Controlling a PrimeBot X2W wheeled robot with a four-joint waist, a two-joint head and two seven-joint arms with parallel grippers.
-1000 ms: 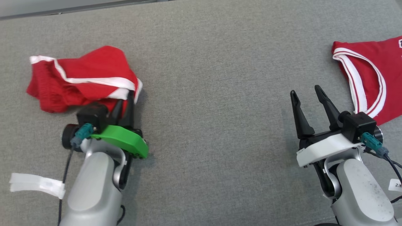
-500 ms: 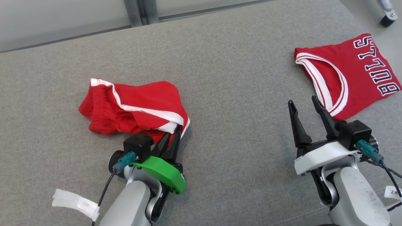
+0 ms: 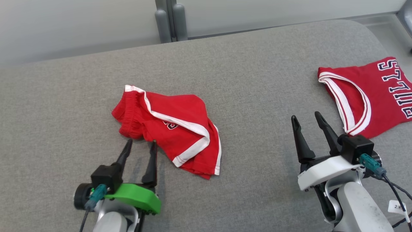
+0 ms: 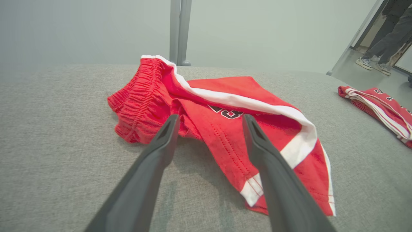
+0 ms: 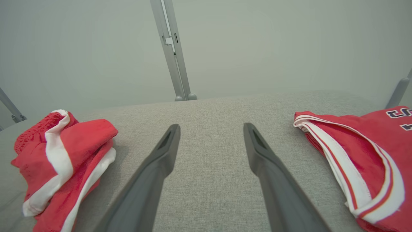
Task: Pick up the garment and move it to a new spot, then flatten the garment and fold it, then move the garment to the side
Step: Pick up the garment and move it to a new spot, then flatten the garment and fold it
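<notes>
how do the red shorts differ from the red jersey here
The shorts lie crumpled in a heap; the jersey lies flat. The shorts sit mid-surface, the jersey at the right, cut off by the head view's edge. The jersey bears large dark lettering; the shorts only a small dark mark. Both are red with white trim.

Office-like test room: pale frosted partition panels (image 5: 257,42), grey metal post (image 5: 170,51), grey fabric-covered worktop (image 3: 244,64).
</notes>
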